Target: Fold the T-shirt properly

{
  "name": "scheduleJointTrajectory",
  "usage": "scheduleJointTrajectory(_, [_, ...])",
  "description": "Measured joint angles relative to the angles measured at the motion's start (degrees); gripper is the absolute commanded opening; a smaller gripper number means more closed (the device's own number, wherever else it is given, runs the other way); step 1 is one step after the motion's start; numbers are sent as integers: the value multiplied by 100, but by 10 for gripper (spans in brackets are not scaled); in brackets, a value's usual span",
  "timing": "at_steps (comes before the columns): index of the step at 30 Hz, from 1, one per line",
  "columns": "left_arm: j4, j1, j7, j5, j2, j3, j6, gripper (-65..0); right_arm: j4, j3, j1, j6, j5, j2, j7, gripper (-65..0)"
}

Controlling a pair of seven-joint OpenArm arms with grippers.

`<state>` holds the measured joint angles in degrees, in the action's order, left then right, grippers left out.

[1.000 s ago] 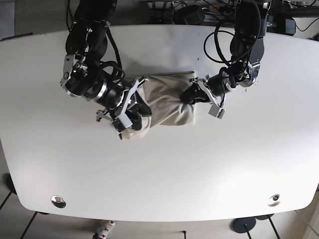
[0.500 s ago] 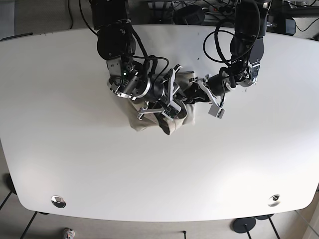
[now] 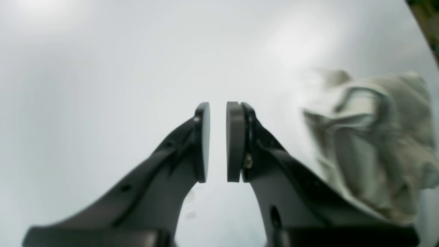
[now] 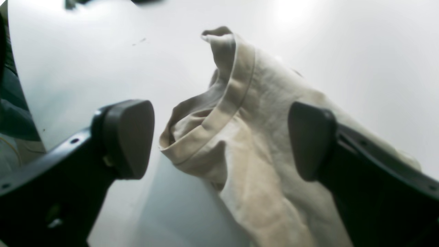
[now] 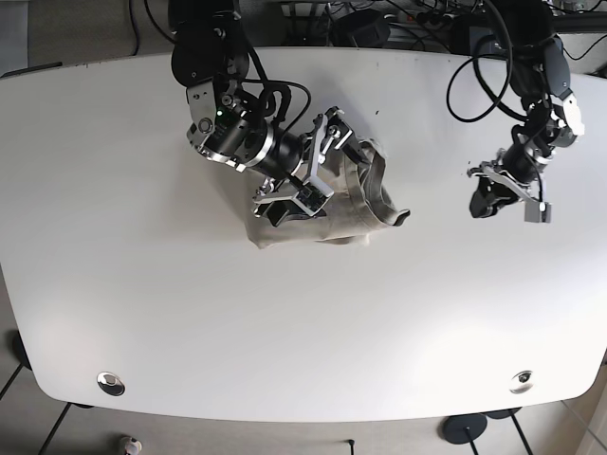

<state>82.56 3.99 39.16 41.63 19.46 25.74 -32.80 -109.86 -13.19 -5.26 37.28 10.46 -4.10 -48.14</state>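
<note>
The beige T-shirt (image 5: pixel 365 207) lies bunched in a crumpled heap at the middle of the white table (image 5: pixel 142 313). My right gripper (image 5: pixel 321 178) is open right over the heap. In the right wrist view its fingers straddle a raised ribbed edge of the T-shirt (image 4: pixel 236 85), and I cannot tell if they touch it. My left gripper (image 5: pixel 482 201) is off to the right of the shirt, apart from it. In the left wrist view the left gripper (image 3: pixel 218 140) has its pads almost together with nothing between them, and the T-shirt (image 3: pixel 370 137) lies to its right.
Cables and equipment (image 5: pixel 379 24) lie beyond the table's far edge. Two round metal fittings (image 5: pixel 111 383) (image 5: pixel 521 381) sit near the table's front corners.
My right arm swept from the shirt's left side to over its middle, bunching the cloth to the right. My left gripper came off the shirt's right edge and moved away to the right.
</note>
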Motion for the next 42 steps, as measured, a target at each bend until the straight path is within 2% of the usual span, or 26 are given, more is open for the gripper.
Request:
scheduleJointTrajectory(2, [57,87,-46,24,284,4,-9,-583,0,-28,-66,2,164,17,-4,-147])
scheduleJointTrajectory(4, [81,227,28,24,409,-13,-24,-582,28,-37,-107,0,177,33,-4,-225])
scheduleJointTrajectory(8, [723,612,13,2,407,-90,-24,-582,656,-376,37,-13,162,31,35,-319])
scheduleJointTrajectory(9, [935,686,2,-2,424,-350,-24,-582,1019,-420,186,35,186,17,37,-354])
scheduleJointTrajectory(11, [1244,702,22,2,391,-855,-28,-582,1495,-398,586,-28,142,-24,11,-404])
scheduleJointTrajectory(13, [1504,844,-133,50,396,-1110,-28,-582,1812,-367,933,-20,151,-192,111,-420])
scheduleJointTrajectory(15, [1523,905,24,-9,398,-1403,-24,-583,2422,-393,1309,-20,181,-260,264,-425])
scheduleJointTrajectory(19, [1659,885,-66,22,404,-1606,-26,-583,3770,-387,1786,-17,208,-232,1191,-425])
scheduleJointTrajectory(21, [1659,885,-61,22,391,-1648,-26,-583,4229,-332,1886,-24,186,-177,1370,-425])
scheduleJointTrajectory(25, [1731,848,-22,0,400,-1661,-4,-583,3805,463,1869,22,223,-251,1034,-425])
scheduleJointTrajectory(30, [1805,481,-9,2,256,-1661,-2,-582,2332,1237,1722,26,225,-223,107,-425])
scheduleJointTrajectory(32, [1805,310,-15,-57,103,-1665,238,-581,1659,1539,1469,26,225,-173,-232,-425])
scheduleJointTrajectory(34, [1788,83,22,-470,-92,-1770,568,-579,1248,1613,1226,22,190,-35,-393,-426])
scheduleJointTrajectory(36, [1622,-334,26,-833,-278,-2133,601,-579,896,1609,911,24,186,-20,-448,-426])
scheduleJointTrajectory(38, [1340,-769,0,-981,-481,-2382,575,-579,669,1574,553,31,212,-72,-444,-426])
scheduleJointTrajectory(41, [409,-1506,24,-1362,-772,-2527,629,-579,667,1585,223,59,199,-61,-461,-426])
scheduleJointTrajectory(42, [44,-1751,15,-1386,-855,-2575,625,-579,664,1596,157,125,181,-52,-452,-426])
